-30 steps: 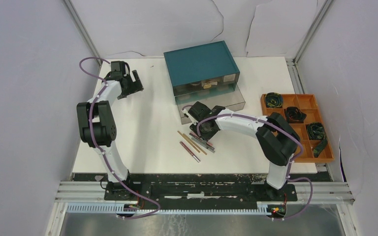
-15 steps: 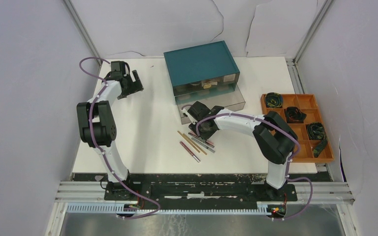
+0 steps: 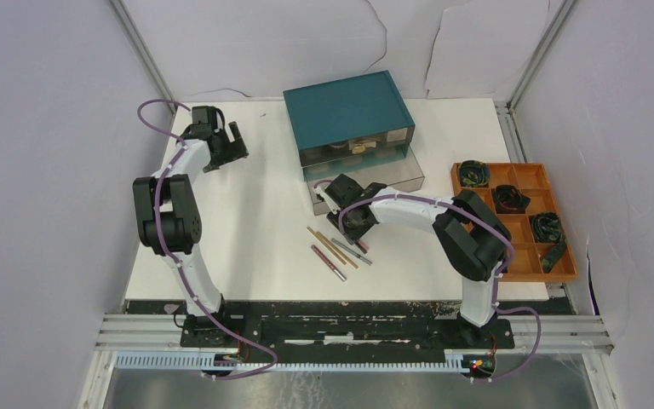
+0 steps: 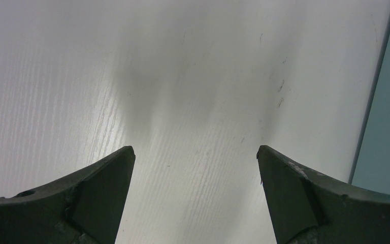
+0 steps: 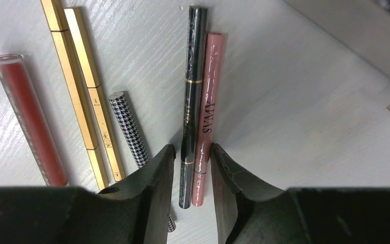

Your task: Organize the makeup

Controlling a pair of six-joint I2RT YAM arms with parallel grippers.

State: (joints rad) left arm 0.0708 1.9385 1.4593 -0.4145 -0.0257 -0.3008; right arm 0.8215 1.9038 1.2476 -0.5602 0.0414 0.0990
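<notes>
Near the middle of the tabletop (image 3: 255, 213), on the side of the teal drawer box (image 3: 349, 115) that faces the near edge, the right gripper (image 5: 192, 147) is down over the loose makeup sticks. Its jaws stand narrow, one against each outer side of a pen pair (image 5: 205, 117), one black and one pink, lying side by side.

Change over the last second:
- The right arm's elbow has drawn in toward the left.
- The right gripper has shifted slightly toward the far edge.
- The sticks by the right gripper look thinned out in the top view, though the arm hides part of them.

The pen pair has not left the surface. The grasp step appears complete or nearly so, and lift and transfer remain.

Two gold pencils (image 5: 78, 86), a red tube (image 5: 30, 117) and a houndstooth pen (image 5: 129, 129) lie just beside the grasp, untouched. Lifting risks dropping one pen of the two.

The left gripper (image 4: 195, 152) hovers wide and empty near the far-left corner.
</notes>
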